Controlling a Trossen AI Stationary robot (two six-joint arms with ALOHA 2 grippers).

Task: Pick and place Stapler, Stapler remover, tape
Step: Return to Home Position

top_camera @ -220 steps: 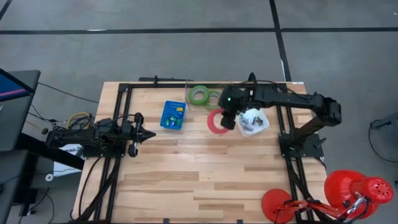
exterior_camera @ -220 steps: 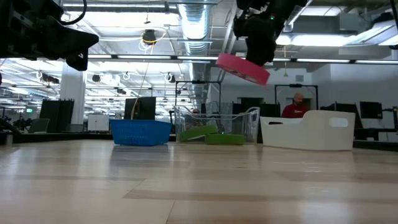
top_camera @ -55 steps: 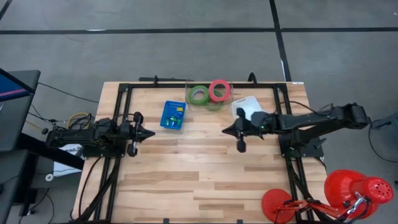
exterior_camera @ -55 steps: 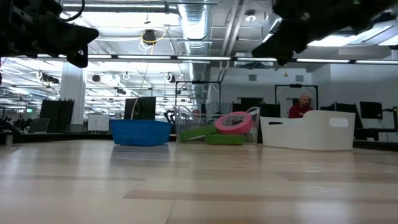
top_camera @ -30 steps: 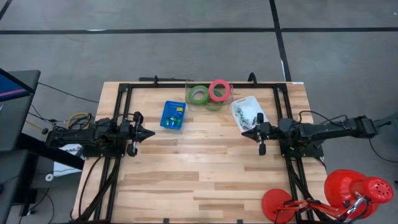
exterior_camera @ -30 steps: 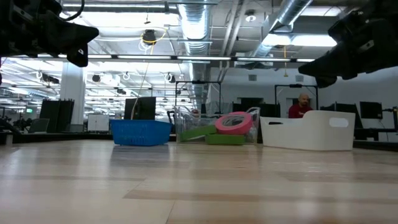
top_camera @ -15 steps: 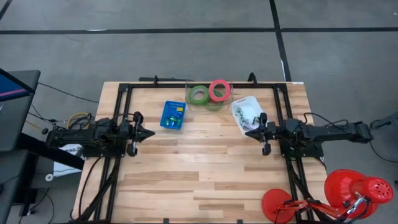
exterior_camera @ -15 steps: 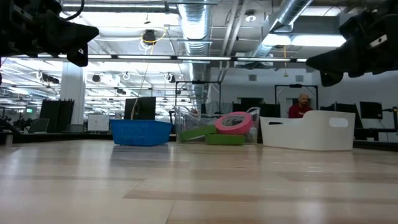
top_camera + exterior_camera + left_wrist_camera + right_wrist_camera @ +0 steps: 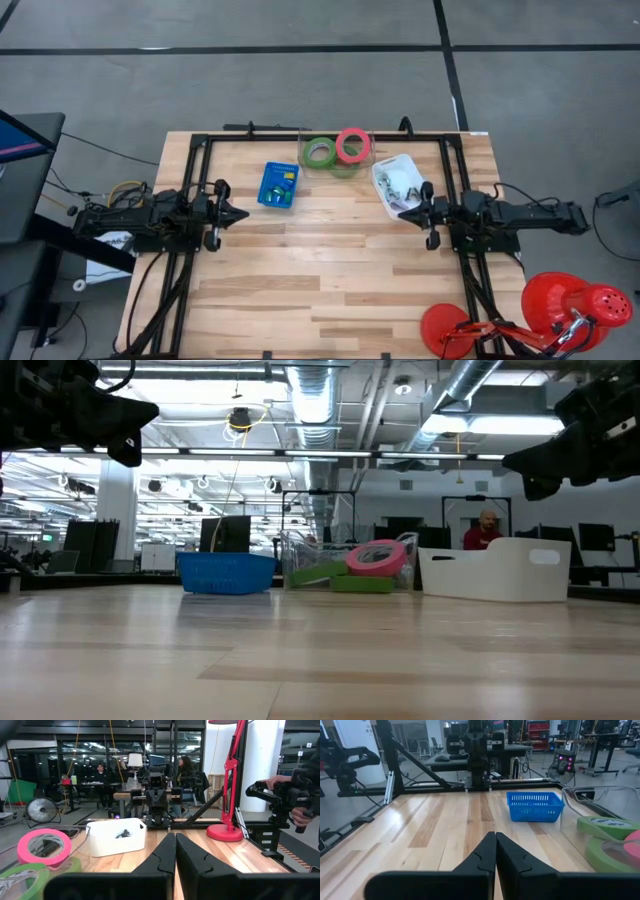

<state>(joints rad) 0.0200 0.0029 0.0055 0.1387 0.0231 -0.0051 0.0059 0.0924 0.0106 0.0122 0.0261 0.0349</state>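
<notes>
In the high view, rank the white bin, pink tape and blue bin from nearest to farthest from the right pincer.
From the right pincer, on the table's right side:
1. white bin: right beside the tip, toward the far edge.
2. pink tape: at the far edge, mid-table.
3. blue bin: farthest, on the table's left half.

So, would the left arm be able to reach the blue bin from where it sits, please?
Probably yes: the left gripper hangs shut close to the blue bin, with nothing standing between them.

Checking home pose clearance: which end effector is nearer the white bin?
Right. Right end effector hangs by the white bin's edge; left end effector is far off, past the blue bin.
</notes>
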